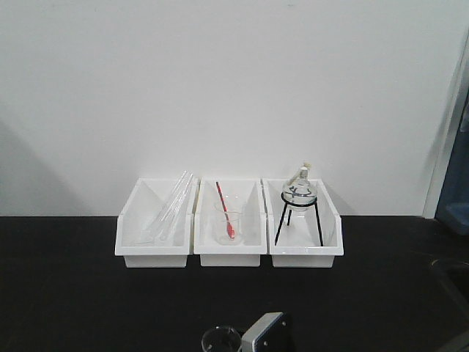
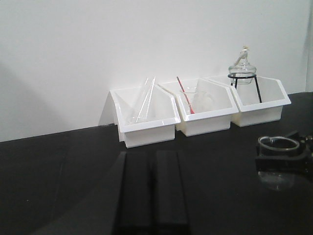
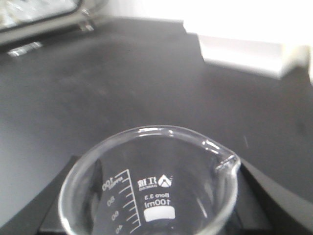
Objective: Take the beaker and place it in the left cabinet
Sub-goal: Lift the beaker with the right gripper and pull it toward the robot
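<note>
My right end effector (image 2: 283, 155) is clamped around the beaker (image 3: 149, 208). Its black fingers (image 3: 266, 198) press on either side of the glass just below the rim. The beaker sits low over the near part of the black bench (image 1: 73, 293), well apart from the three white bins (image 1: 229, 258) along the far wall. I cannot tell whether its bottom touches the bench. My left end effector (image 2: 153, 191) holds nothing, its fingers drawn together.
</note>
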Robot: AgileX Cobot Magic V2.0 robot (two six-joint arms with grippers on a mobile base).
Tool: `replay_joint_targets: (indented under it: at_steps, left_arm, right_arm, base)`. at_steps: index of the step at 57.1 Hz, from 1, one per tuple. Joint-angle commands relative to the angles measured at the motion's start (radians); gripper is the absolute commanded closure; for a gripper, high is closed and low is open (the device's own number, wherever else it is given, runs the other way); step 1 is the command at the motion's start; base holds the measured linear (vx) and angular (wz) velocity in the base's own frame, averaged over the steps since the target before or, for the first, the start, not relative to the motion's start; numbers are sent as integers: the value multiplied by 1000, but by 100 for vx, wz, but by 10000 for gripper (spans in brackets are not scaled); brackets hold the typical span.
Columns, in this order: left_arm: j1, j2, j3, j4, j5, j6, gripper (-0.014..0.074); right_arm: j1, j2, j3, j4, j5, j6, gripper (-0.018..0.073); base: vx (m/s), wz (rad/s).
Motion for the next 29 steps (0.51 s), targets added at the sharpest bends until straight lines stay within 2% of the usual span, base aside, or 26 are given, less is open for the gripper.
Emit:
replay_joint_targets:
  at_steps: [1,9,15,24,29]
  left_arm:
    - [-4,-18,16,-8,-83,-3,595]
    - [-4,-18,16,-8,-83,-3,595]
    - [-4,-18,16,-8,-83,-3,595]
    - [-4,-18,16,-8,-83,-3,595]
    - [-4,-18,16,-8,-83,-3,595]
  right_arm:
    - [1,-167,5,9,-45,-1,565]
    - [1,-380,60,93,118,1,565]
    - [1,-555,92,162,303,5,565]
    - [1,-871,114,259,715,3,565]
    - [1,-1036,114,268,965,-17,565]
  base:
    - [0,0]
    - [0,0]
    - [0,0]
    - [0,0]
    - [0,0]
